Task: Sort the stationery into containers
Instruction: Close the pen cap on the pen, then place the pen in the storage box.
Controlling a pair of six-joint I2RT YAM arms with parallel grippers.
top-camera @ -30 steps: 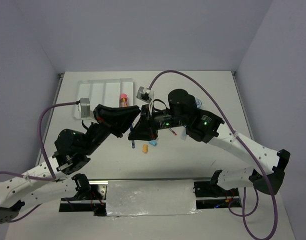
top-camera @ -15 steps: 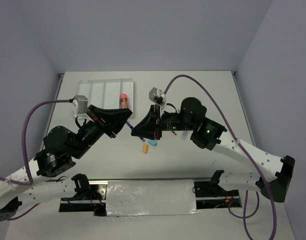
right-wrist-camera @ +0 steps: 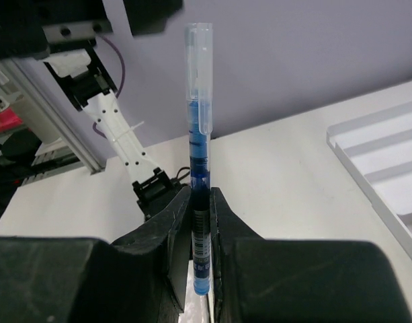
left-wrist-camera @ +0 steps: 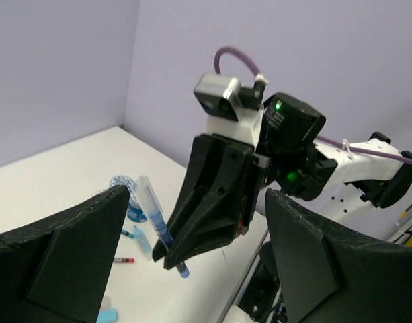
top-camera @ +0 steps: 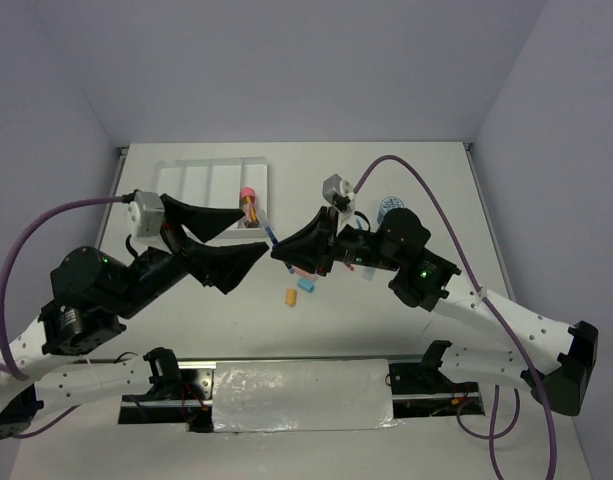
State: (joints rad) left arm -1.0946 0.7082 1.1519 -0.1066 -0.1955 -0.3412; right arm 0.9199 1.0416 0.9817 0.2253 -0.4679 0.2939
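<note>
One blue pen (right-wrist-camera: pixel 199 134) in right gripper (right-wrist-camera: pixel 200 200), one orange eraser (top-camera: pixel 292 297), one light-blue eraser (top-camera: pixel 307 285)

Two grippers meet nose to nose above mid-table, with little room between them.
The left gripper (top-camera: pixel 252 233), jaws spread wide, faces the right gripper (top-camera: pixel 277 253), which is clamped on a blue pen (top-camera: pixel 269 233) just beside those jaw tips. The white tray (top-camera: pixel 196 185) blocks the far left. An orange eraser (top-camera: pixel 291 296) and a light-blue eraser (top-camera: pixel 307 285) lie on the near side. Bare tabletop (top-camera: pixel 426 170) shows at far right.
</note>
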